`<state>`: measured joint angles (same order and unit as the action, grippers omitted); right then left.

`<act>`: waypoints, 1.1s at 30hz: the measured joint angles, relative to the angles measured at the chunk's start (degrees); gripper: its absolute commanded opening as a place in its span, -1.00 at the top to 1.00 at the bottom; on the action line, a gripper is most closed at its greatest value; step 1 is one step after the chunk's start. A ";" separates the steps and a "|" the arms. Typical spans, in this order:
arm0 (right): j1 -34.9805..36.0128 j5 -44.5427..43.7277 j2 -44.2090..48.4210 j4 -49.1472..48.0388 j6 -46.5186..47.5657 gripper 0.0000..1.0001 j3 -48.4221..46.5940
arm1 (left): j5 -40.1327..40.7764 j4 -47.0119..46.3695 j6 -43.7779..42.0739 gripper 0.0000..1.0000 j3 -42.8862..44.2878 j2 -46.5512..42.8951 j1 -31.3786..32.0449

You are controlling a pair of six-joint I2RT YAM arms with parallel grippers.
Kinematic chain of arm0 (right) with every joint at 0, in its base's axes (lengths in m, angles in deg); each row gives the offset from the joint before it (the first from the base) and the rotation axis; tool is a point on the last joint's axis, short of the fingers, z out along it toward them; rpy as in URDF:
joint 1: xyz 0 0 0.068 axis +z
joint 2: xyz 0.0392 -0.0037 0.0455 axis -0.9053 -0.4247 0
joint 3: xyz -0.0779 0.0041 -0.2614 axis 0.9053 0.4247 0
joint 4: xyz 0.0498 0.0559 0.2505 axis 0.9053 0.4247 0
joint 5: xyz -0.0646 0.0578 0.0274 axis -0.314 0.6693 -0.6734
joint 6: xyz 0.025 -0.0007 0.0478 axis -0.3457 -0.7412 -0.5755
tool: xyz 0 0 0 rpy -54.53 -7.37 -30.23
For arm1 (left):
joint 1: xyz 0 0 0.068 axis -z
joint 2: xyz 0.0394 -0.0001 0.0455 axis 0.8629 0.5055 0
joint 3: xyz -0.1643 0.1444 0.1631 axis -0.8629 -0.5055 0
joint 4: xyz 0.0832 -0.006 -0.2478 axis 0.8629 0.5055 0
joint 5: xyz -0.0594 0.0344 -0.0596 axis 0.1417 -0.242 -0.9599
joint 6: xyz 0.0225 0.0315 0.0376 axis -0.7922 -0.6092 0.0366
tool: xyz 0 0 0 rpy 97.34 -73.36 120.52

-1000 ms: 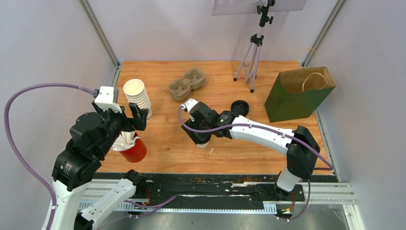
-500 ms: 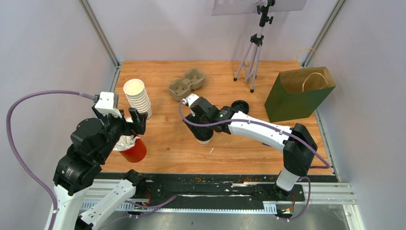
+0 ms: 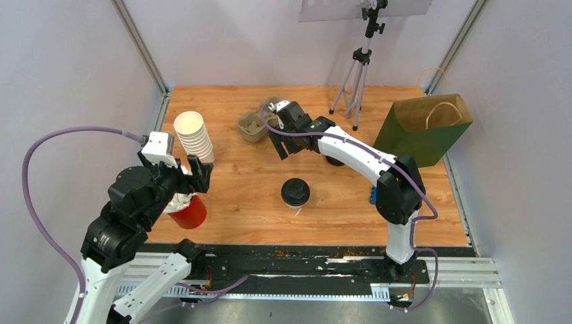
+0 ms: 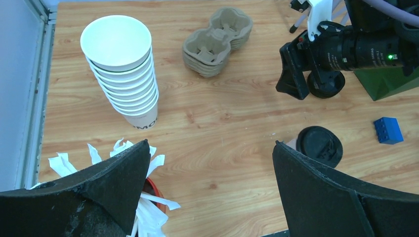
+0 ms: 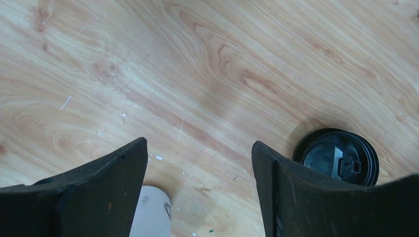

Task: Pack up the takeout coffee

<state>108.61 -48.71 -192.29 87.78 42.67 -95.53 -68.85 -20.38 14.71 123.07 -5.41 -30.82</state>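
Coffee cup (image 3: 295, 192), lidded, stands upright mid-table, free of both arms, presumably ready for the cardboard carrier (image 4: 216, 42) near which the right gripper (image 5: 197, 143) hangs empty, jaws apart; left gripper (image 4: 211, 144) spreads wide, empty.

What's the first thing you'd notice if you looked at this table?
A paper cup with a black lid stands alone in the middle of the wooden table. Behind it the right gripper hangs open and empty near the cardboard cup carrier. A tall stack of white cups rises on the left, and a green paper bag stands open on the right.
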 measured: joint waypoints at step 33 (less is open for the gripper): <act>10.88 8.37 28.74 -0.13 2.69 -1.00 26.08 | 1.22 2.51 8.04 -1.00 5.46 2.78 0.00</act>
<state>119.50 -40.34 -163.54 87.64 45.36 -69.45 -67.63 -17.87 22.75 128.54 -2.64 -30.82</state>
